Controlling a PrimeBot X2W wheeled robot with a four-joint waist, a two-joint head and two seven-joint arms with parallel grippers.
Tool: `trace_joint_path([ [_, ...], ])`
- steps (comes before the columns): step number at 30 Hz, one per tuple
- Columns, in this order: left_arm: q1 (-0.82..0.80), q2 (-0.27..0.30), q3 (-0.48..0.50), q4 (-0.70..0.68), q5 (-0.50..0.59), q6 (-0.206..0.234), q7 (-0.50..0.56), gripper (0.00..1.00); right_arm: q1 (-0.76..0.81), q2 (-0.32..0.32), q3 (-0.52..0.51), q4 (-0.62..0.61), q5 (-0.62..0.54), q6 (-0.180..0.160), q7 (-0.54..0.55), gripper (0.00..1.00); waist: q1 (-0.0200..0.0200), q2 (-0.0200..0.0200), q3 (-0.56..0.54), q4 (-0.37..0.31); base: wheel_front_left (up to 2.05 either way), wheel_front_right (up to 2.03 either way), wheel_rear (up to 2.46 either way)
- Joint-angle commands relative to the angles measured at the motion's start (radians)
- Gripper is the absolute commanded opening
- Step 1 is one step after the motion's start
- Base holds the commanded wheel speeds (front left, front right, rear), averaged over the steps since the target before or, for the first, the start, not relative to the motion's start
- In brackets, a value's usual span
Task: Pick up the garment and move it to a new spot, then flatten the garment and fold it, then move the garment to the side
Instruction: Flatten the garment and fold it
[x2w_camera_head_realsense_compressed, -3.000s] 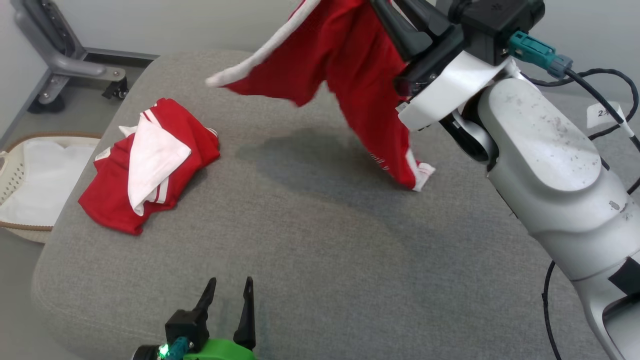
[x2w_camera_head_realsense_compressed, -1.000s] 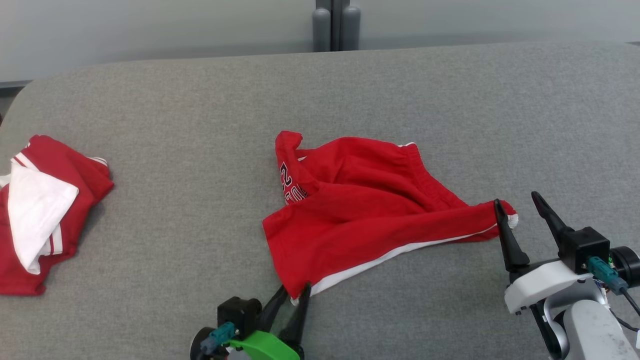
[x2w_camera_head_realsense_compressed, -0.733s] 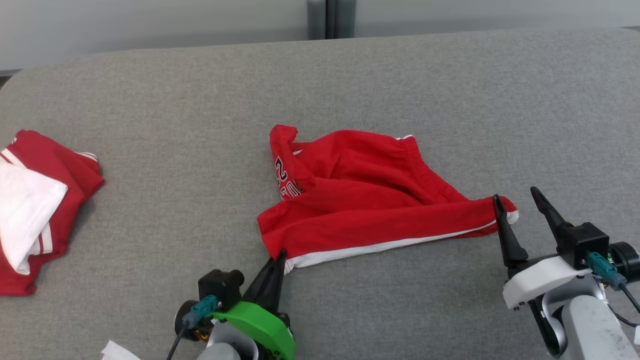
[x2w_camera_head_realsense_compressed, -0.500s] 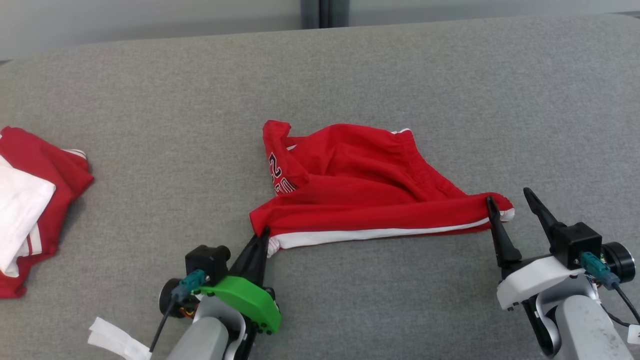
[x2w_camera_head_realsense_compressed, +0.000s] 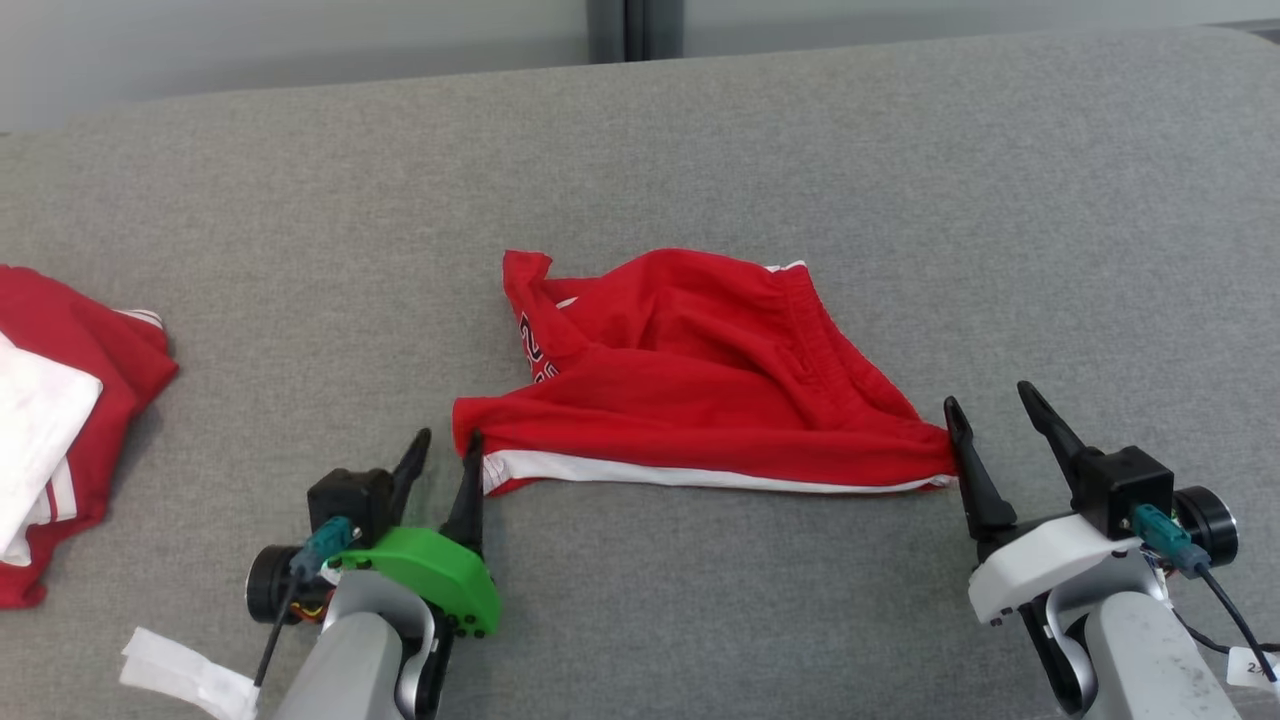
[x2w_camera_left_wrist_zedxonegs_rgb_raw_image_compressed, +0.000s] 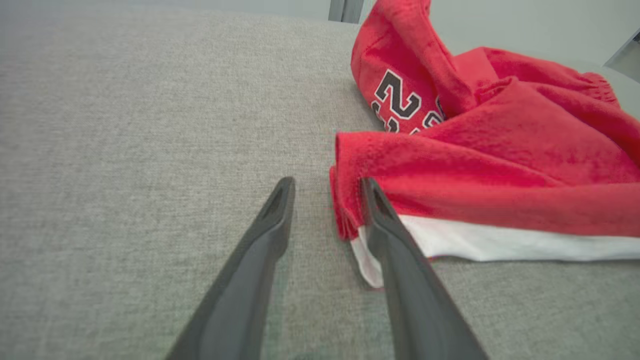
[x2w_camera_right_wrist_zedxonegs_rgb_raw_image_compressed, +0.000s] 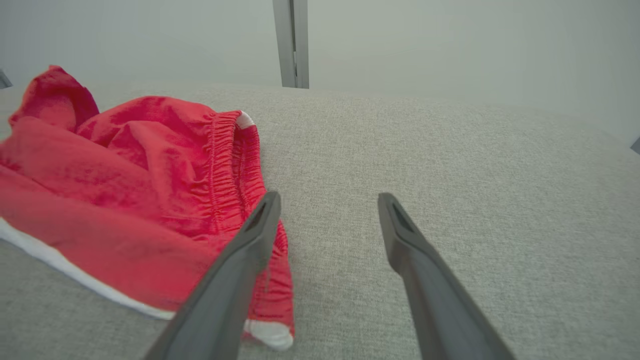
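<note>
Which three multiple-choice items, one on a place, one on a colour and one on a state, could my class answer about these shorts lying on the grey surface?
1. Where in the head view does the folded red-and-white garment lie?
A far left; B far right; C in the middle.
2. What colour is the stripe along the near hem of the red shorts?
A blue; B white; C yellow.
3. How do the jaws of the right gripper stand?
A shut on cloth; B shut, empty; C open.

Answers:
1 A: it lies at the picture's left edge.
2 B: a white band edges the hem.
3 C: its fingers stand apart, with bare grey surface between them.
</note>
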Motion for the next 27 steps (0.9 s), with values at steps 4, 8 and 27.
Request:
trace_joint_path([
  [4, 0.093, 0.003, 0.067, -0.098, 0.047, 0.028, 0.000, 1.00, 0.031, 0.006, 0.005, 0.006, 0.010, -0.001, -0.005, 1.00, 0.0000, 0.0000, -0.053, 0.006, 0.00, 0.00, 0.00],
  [8, 0.192, 0.000, 0.099, -0.173, 0.088, 0.037, 0.000, 1.00, 0.065, 0.012, 0.011, 0.009, 0.017, -0.001, -0.005, 1.00, 0.0000, 0.0000, -0.100, 0.009, 0.00, 0.00, 0.00],
  [27, 0.344, 0.000, 0.042, -0.297, 0.079, 0.056, 0.000, 1.00, 0.152, 0.024, 0.017, 0.025, 0.017, -0.001, -0.005, 1.00, 0.0000, 0.0000, -0.153, 0.022, 0.00, 0.00, 0.00],
])
